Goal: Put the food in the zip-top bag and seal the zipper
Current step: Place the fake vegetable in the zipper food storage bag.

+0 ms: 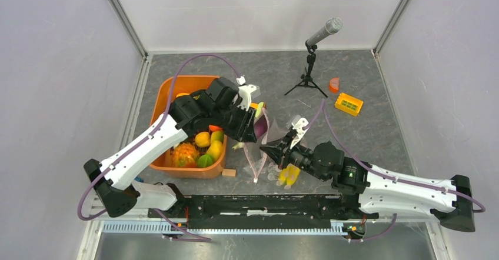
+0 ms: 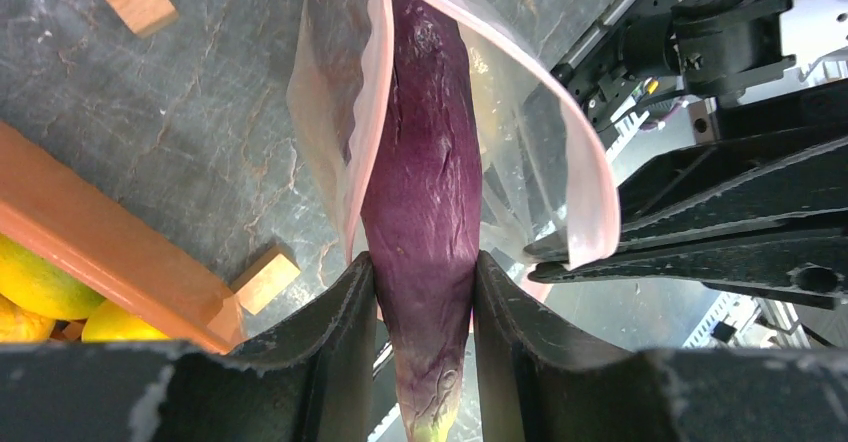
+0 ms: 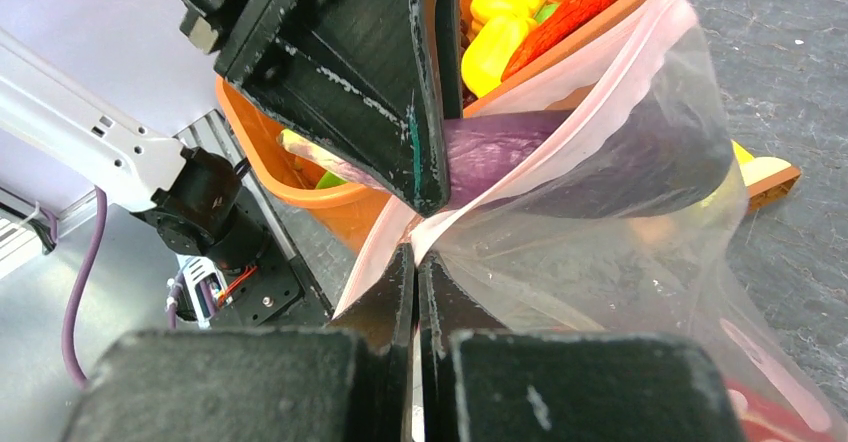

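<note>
Loading stood partway: the half-closed left hand (image 2: pixel 425 297) gripped a purple toy aubergine (image 2: pixel 425 162) half inside the clear plastic zip-top bag (image 3: pixel 620 262), its unsealed pink zipper strip (image 2: pixel 592 197) pinched tight by the right hand (image 3: pixel 418 267), while most yellow toy fruit (image 1: pixel 203 138) lay in the orange tub (image 1: pixel 194 172).

A: Place type? Quick.
B: Robot lab, a data-collection cell. Not a home or a kitchen.
A: Evidence?
B: Plain white panel walls (image 1: pixel 53 66) in aluminium framing (image 1: pixel 123 19) box in a grey stone-look table (image 1: pixel 376 125). The left arm (image 1: pixel 147 145) and the right arm (image 1: pixel 400 192) are bolted to a black rail (image 1: pixel 265 204) at the near edge. Purple cables (image 1: pixel 206 55) loop off them.
A: Anything else?
B: A microphone (image 1: pixel 323 33) on a small tripod (image 1: pixel 307 80) stands on the tabletop. All rig, fully enclosed on three sides.
</note>
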### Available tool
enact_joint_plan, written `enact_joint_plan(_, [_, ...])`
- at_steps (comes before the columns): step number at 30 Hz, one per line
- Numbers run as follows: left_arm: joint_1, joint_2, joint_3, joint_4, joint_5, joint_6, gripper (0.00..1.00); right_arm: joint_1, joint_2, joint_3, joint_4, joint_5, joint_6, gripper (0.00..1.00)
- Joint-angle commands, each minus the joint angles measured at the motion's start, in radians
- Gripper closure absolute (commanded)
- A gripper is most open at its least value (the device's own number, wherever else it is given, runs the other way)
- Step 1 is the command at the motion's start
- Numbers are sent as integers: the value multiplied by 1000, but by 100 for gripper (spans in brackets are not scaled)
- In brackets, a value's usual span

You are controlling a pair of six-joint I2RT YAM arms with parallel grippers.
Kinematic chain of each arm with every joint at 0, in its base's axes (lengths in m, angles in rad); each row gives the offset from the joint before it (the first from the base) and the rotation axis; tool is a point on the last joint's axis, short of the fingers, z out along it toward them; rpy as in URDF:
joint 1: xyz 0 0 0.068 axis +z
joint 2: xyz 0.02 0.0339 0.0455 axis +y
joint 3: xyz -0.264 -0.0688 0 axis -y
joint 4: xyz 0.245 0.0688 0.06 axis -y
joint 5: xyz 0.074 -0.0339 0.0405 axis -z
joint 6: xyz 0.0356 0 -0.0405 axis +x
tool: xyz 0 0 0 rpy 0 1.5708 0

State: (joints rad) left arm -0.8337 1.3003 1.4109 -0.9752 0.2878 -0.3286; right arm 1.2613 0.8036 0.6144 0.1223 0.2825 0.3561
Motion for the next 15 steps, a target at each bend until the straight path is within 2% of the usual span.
enact_joint_plan(1, [-5,29,56,59,2,-24,73,5,-26,-10,92,15,3,100])
enact_joint_plan(9, [-5,122,130,96,2,-12,61,4,-57,-14,200,62,-69,100])
enact_joint_plan(15, [-5,178,205,98,-14,0,58,4,-92,2,207,75,-135,100])
